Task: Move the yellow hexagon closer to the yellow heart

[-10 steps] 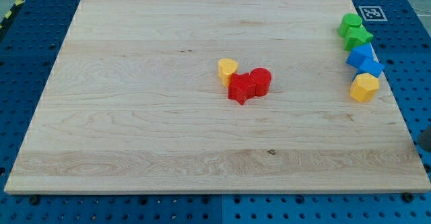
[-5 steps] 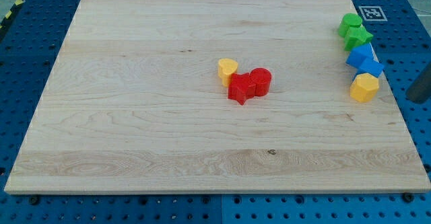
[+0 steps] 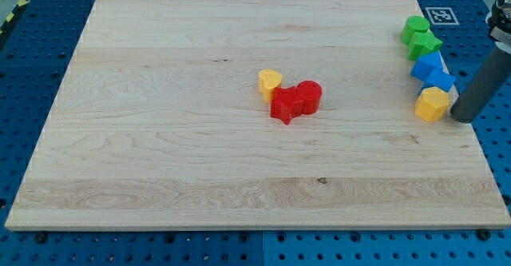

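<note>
The yellow hexagon (image 3: 433,104) sits near the board's right edge. The yellow heart (image 3: 270,83) sits near the board's middle, touching a red star (image 3: 285,105) just below and right of it. My tip (image 3: 462,119) rests close to the right of the yellow hexagon, with a thin gap between them, right at the board's right edge. The rod rises from it toward the view's top right.
A red cylinder (image 3: 310,95) touches the red star on its right. Two blue blocks (image 3: 431,70) lie just above the yellow hexagon. A green star and another green block (image 3: 418,33) sit above those. The wooden board (image 3: 160,138) lies on a blue pegboard.
My rod has come in from the view's right edge, moving up and left until its tip stands beside the yellow hexagon. No block has moved.
</note>
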Controlling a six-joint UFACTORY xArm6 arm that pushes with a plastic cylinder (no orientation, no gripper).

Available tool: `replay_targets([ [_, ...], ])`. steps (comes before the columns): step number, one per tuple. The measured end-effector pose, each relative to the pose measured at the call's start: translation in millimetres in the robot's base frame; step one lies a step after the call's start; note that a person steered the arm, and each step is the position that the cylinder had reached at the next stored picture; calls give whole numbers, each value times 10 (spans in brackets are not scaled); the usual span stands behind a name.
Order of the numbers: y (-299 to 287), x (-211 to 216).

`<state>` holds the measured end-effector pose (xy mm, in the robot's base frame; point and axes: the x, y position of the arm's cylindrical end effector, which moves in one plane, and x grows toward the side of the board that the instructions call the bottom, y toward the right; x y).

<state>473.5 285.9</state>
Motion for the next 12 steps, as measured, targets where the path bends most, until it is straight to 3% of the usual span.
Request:
replay_targets([
  [2,-209,-225],
  [7,-360,-25],
  [12,-988,-189],
])
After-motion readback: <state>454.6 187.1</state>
